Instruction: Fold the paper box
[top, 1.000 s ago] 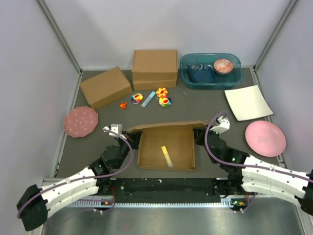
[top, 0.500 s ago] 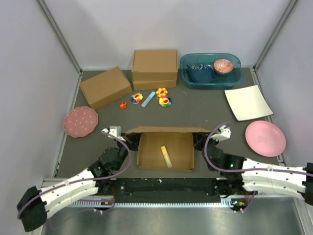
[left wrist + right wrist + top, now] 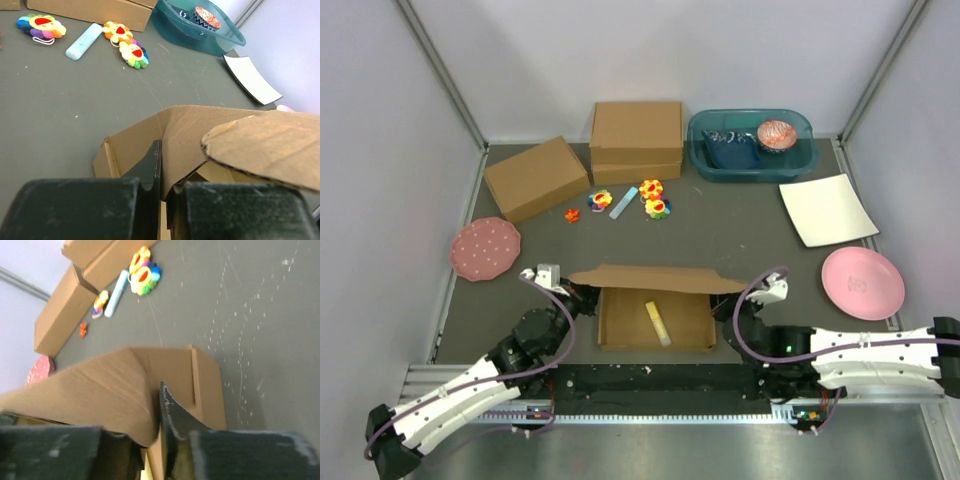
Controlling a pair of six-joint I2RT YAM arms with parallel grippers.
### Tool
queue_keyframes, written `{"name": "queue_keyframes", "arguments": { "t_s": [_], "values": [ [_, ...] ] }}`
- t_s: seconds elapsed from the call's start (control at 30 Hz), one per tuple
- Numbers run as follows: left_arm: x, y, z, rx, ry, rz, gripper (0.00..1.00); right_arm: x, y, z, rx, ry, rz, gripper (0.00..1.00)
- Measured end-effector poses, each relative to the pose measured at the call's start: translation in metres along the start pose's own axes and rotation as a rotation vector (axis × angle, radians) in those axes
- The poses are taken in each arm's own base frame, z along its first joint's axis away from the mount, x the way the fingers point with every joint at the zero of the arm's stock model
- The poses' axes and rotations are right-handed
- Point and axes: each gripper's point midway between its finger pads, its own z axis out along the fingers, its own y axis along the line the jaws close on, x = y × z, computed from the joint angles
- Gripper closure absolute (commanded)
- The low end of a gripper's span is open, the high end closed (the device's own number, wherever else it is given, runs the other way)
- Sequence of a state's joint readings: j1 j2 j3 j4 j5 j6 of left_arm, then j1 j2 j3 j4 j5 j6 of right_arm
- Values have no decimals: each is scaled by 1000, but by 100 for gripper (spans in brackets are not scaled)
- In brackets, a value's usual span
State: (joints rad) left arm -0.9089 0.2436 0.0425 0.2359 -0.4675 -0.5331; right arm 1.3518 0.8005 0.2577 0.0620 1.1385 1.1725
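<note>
Near edge first: the paper box [image 3: 625,325] sits mid-table [image 3: 740,230], just past the arm bases, btwn the two grippers. Left gripper [image 3: 164,182] is clamped tight on cardboard at the box's left rear corner; the wrist view shows the sheet running straight btwn its fingers. Right gripper [image 3: 156,420] is at the right rear corner, one finger [image 3: 172,415] flat vs the flap. The other finger is hidden behind cardboard, so can't tell if it's pinching or only touching.

Progress, my read: past halfway. Done: the tray is formed, walls look up all round, mouth facing up. A pale yellow stick [image 3: 657,322] lies on the floor inside. The lid flap [image 3: 650,277], hinged at the far wall, is raised and leaning over the tray twd the near side, not down. Left to do: bring the lid fully over and tuck its tabs in. Tab state under the lid isn't visible.

Orientation: long axis runs L–R, parallel w/ the near table edge; short axis points away from the arms. Hinge side far, free lid edge near.

Further out: dotted pink plate [image 3: 485,248] on the left and plain pink plate [image 3: 862,282] on the right, both well apart from the box. Beyond them, flower toys [image 3: 653,198], a light blue tube [image 3: 623,203] and a white square plate [image 3: 827,210]. At the back: smaller brown box [image 3: 535,177] set at an angle, taller brown box [image 3: 636,140], teal tub [image 3: 750,150].
</note>
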Motion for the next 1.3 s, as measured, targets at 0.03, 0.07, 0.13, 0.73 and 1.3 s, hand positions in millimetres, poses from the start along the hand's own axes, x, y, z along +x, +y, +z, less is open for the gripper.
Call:
{"name": "queue_keyframes", "arguments": {
  "t_s": [0.03,0.07,0.13,0.73,1.3],
  "values": [
    [0,1,-1,-2,1,1,100,4,-2,-2,-1,13,-5,75],
    [1,2,-1,-6,3,4,100,12,-5,-4,-5,45,-17,69],
    [-2,9,-1,-41,-15,3,100,41,-23,-16,-6,165,-92,57],
    [-5,13,1,-68,-33,-15,100,43,-25,-52,-26,271,-378,40],
    [-6,28,15,-175,-72,27,100,-13,6,-53,-113,150,-503,14]
  ]
}}
